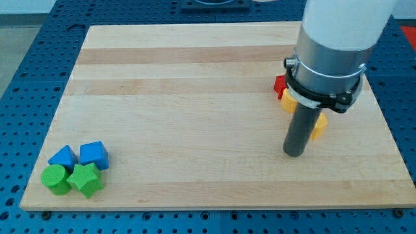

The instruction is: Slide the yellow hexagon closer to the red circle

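I'm parking my tip (294,153) just left of a yellow block (318,126), hexagon I'm guessing. No pincer here. Next I'm nudging it farther toward the half-hidden red block (279,85).

A single camera looks down at an angle from beyond the near long edge of the pale wooden board (195,97), close enough that its corners nearly fill the view.
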